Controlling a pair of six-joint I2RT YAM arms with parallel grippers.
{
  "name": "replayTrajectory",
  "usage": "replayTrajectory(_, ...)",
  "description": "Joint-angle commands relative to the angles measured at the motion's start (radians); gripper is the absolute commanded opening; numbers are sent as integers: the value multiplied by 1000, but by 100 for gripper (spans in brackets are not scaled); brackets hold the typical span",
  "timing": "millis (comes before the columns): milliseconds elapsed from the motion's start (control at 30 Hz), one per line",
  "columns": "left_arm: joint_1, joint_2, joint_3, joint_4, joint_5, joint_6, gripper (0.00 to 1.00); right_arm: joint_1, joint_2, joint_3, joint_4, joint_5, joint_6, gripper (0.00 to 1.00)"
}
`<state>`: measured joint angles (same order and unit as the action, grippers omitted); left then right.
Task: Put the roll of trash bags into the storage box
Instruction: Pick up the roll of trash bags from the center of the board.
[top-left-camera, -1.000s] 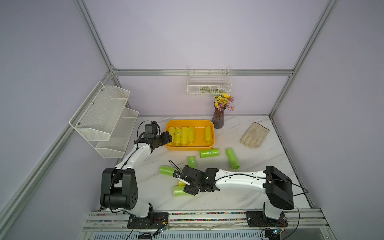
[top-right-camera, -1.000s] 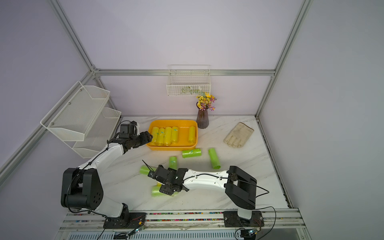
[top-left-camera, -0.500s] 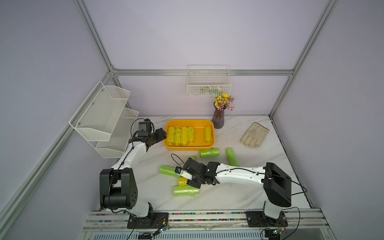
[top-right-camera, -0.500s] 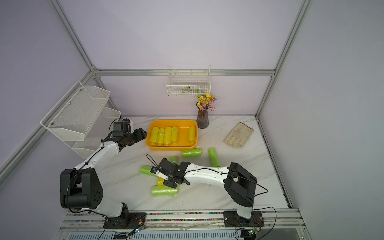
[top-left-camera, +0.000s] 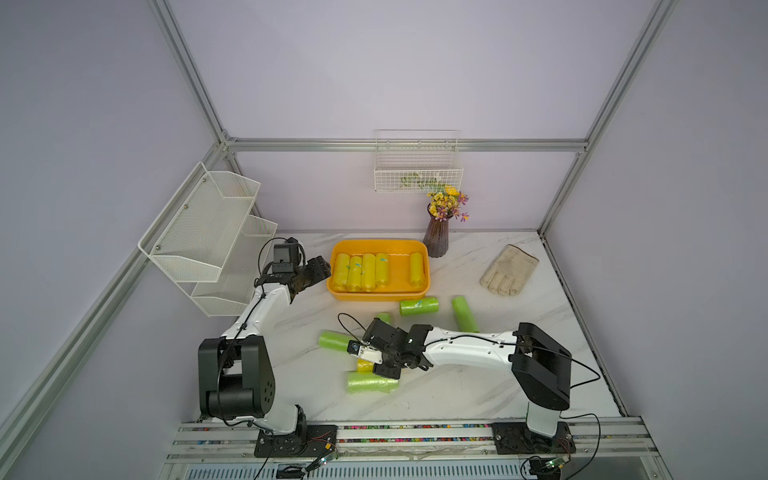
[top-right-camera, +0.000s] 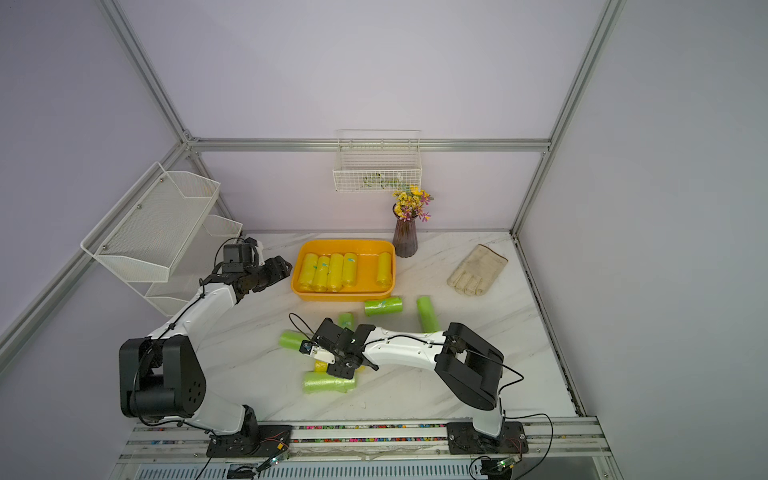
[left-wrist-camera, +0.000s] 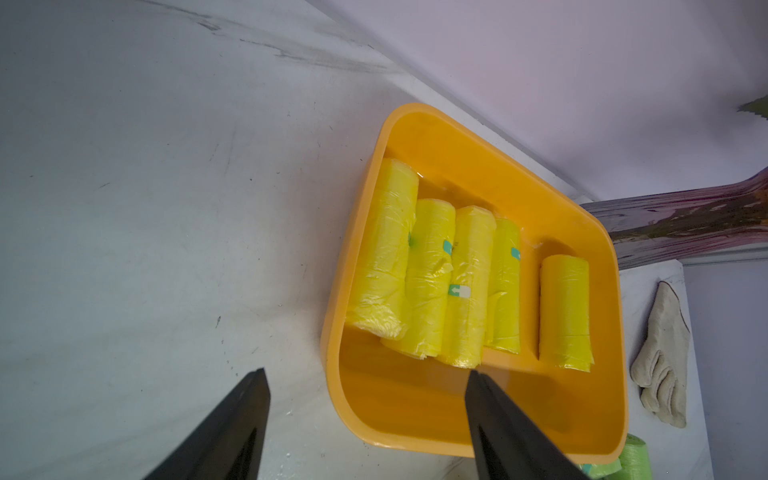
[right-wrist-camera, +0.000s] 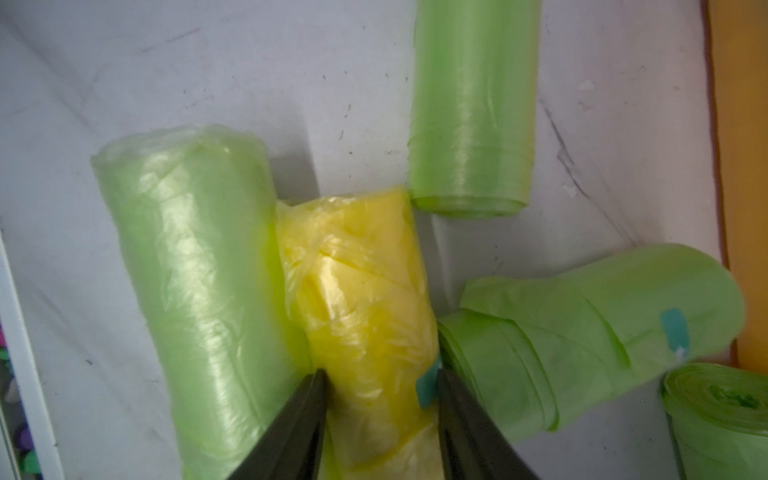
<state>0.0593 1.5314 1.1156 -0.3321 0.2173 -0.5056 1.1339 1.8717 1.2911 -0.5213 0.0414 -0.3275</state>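
Currently the yellow roll of trash bags is sitting low among the loose rolls on the table, well in front of the storage box, not yet inside it; the right gripper is pinching it, jaws drawn narrow, one finger pressing each long side; whether it is clearing the marble yet I cannot tell. The fingers are biting around the middle of the roll, and access is tight: one green roll is lying against the side farther from the box, a second green roll is crowding the side toward the box; a wider bite would be catching green plastic too. The left gripper is hovering just beside the box's short end, the one away from the vase, jaws standing wide and holding nothing; my reading is that it is keeping clear of the delivery path.

Inside the box the packed rolls are lying parallel, four touching in a row and one apart toward the vase end; the row is saving floor space, and the gap is looking like the natural slot for the next roll.

Count: yellow rolls, six (five in the box, one gripped); green rolls, five, all scattered in front of the box; vase of flowers, one, just beside the box's far corner; glove, one, beyond the vase from the box; wire basket, one, on the wall above the box; mesh rack, one, on the wall past the box's left-gripper end.
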Motion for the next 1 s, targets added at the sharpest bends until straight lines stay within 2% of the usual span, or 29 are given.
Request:
replayTrajectory(0,10,-28,-7,16,22,-5,74,-6,23,10,15,-15,-17,48)
replayTrajectory(967,31,-43,-26,20,41,-5,75,-23,128,-4,28,-20,-35,54)
